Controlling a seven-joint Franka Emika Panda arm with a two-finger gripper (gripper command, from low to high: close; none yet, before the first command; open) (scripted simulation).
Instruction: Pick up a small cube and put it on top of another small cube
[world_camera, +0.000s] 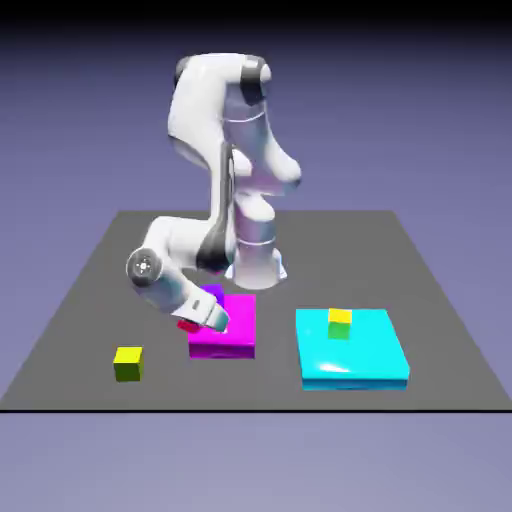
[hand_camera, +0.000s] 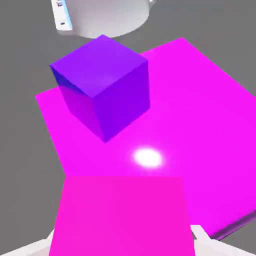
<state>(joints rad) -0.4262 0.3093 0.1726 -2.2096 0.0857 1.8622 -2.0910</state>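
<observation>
The small crimson cube (hand_camera: 122, 215) fills the bottom of the hand view as a large pink face between the two grey fingertips (hand_camera: 209, 244). My gripper (hand_camera: 122, 246) is shut on it. In the exterior view only a red sliver of that cube (world_camera: 186, 325) shows under the hand, and the gripper (world_camera: 192, 322) is low at the left edge of the magenta slab (world_camera: 232, 338). The other small cube (world_camera: 340, 322), yellow on top with green sides, stands on the cyan slab (world_camera: 355, 368) at the exterior view's right, far from the gripper.
A purple cube (hand_camera: 105, 80) stands on the magenta slab (hand_camera: 200, 110) just beyond the held cube, partly hidden by the hand in the exterior view. A yellow cube with olive sides (world_camera: 128, 362) sits on the table at the left. The robot's base (world_camera: 255, 262) rises behind the slabs.
</observation>
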